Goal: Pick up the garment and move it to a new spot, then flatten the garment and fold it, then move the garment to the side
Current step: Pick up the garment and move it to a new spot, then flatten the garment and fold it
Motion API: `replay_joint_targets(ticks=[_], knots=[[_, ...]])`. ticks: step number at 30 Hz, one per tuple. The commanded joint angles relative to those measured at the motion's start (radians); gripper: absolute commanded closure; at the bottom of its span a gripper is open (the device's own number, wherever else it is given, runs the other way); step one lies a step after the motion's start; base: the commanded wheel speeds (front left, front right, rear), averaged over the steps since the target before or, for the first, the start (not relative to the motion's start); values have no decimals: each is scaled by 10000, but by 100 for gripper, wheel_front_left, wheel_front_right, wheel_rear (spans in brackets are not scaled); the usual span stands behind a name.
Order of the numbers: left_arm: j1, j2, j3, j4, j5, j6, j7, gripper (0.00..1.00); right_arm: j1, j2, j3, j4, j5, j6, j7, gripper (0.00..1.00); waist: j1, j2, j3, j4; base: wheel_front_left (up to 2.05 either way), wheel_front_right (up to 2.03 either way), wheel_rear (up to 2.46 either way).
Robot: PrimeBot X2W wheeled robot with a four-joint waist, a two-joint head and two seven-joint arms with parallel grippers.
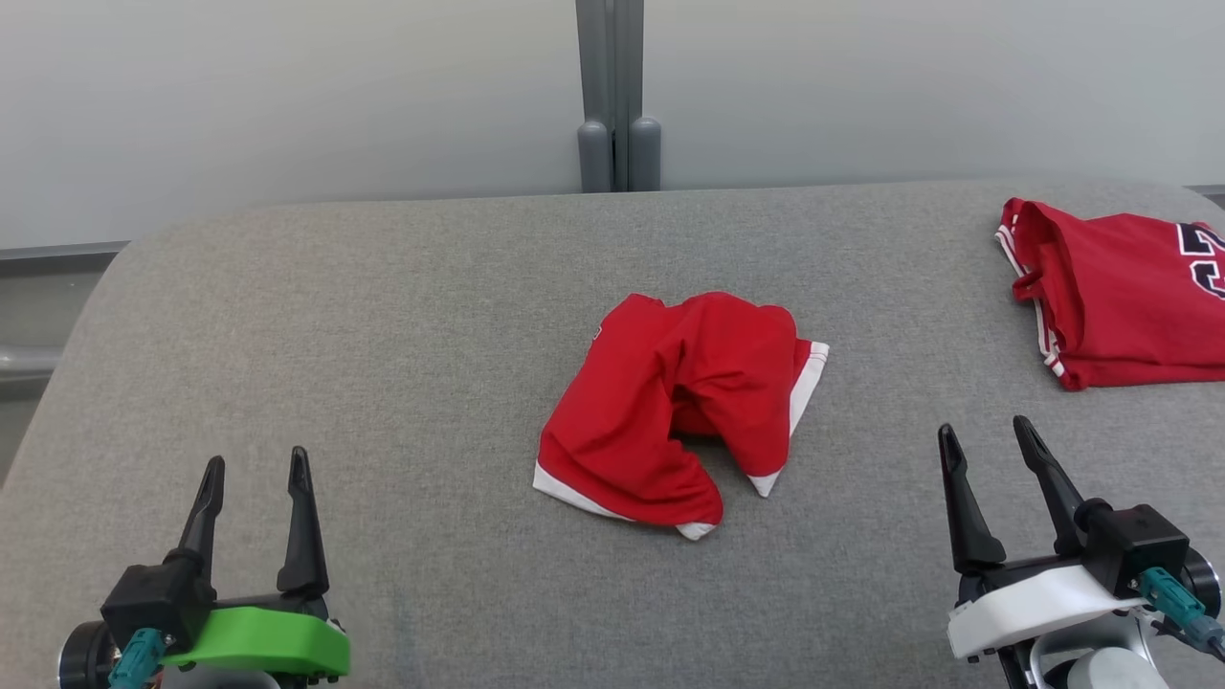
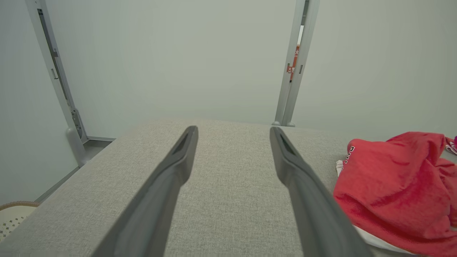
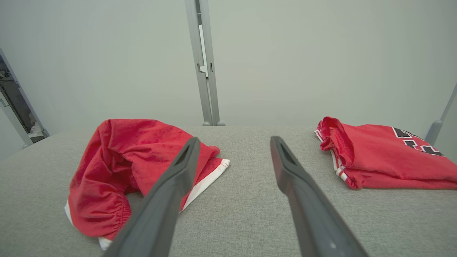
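Left gripper (image 1: pixel 256 455) and right gripper (image 1: pixel 985 424) point forward, fingers spread, flanking the garment (image 1: pixel 670 402).

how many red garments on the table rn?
2. Crumpled red shorts at the middle of the grey table; folded red jersey at its far right, cut off by the head view's edge, so more may lie beyond it.

Head camera high, facing down over table (image 1: pixel 383 316), wrist cameras low along their jaws, all sharing the garment (image 1: pixel 675 411)

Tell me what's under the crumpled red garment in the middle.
The crumpled garment rests on the grey fabric surface, which shows all round it. Whatever lies beneath its folds is covered.
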Motion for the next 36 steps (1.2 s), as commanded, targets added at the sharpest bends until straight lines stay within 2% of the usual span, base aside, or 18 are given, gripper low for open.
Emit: replay_joint_targets(ticks=[1,16,36], knots=[[186,-64,61,-35,70,-100,-25,0,124,6,28,-40,23,-20,-28,0,1,-1,-12,35,0,0,0],[294,-397,63,-24,515,-676,-25,0,266,59,41,-31,139,-20,-28,0,1,-1,34,33,0,0,0],[173,-535,213,159,576,-765,-26,0,235,61,78,152,215,-20,-28,0,1,-1,42,31,0,0,0]])
